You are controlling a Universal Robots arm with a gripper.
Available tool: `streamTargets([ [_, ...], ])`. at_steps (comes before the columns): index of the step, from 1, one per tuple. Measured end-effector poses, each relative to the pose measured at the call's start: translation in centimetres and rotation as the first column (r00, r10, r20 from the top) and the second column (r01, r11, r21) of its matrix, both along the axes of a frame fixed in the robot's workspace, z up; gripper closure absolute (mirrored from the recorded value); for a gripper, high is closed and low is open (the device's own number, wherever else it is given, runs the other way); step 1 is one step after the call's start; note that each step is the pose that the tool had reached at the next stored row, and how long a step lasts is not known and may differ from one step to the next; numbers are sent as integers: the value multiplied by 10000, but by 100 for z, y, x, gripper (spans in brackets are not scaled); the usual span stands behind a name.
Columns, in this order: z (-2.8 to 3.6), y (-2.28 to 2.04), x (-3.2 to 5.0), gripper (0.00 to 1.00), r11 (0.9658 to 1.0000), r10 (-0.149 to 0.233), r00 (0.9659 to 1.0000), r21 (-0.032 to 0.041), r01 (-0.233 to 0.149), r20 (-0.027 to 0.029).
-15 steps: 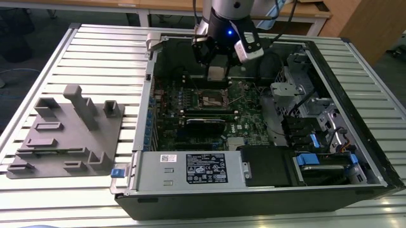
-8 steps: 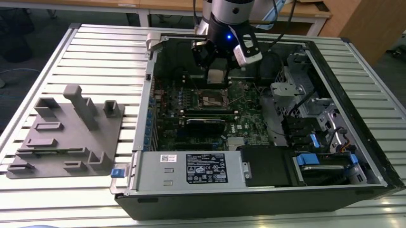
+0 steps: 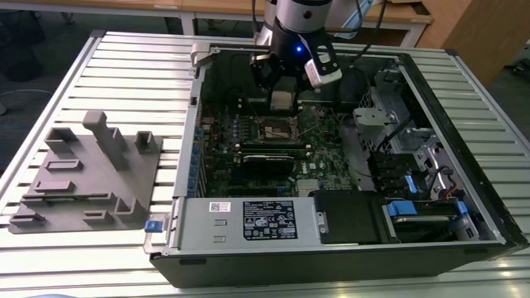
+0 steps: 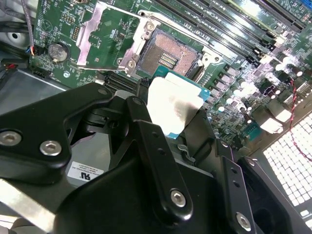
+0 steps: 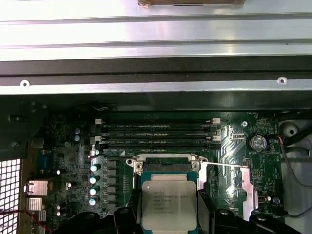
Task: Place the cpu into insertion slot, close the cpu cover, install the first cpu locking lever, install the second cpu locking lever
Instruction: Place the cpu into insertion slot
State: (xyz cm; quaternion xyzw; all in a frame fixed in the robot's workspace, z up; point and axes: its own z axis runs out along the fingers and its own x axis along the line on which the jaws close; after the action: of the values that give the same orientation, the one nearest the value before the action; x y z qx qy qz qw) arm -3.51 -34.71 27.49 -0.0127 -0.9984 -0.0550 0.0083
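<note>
Over the open computer case [image 3: 248, 267] on the bench [image 3: 124, 56], upper middle of the exterior view, the gripper [image 3: 283, 93] hung with its fingers clamped on the cpu [image 5: 169, 204], pinching two opposite edges. The chip sat low centre in the first wrist view, near the insertion slot [image 5: 165, 165] but not in it. At upper left of the second wrist view the cpu cover [image 4: 87, 39] stood open, leaving the socket bare. I judged the first step, the placing, to be in hand. Seating the chip would call for squaring it with the silvery rim and lowering it flat and gently.
</note>
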Motion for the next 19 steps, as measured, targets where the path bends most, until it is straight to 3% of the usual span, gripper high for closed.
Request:
streamTargets([
  [10, -175, 0, -4, 46, 10000, 0, 10000, -3, 0, 25],
  [15, -185, 0, -4, 46, 10000, 0, 10000, -4, 0, 24],
  [19, -254, 0, -4, 46, 10000, 0, 10000, -2, 0, 27],
])
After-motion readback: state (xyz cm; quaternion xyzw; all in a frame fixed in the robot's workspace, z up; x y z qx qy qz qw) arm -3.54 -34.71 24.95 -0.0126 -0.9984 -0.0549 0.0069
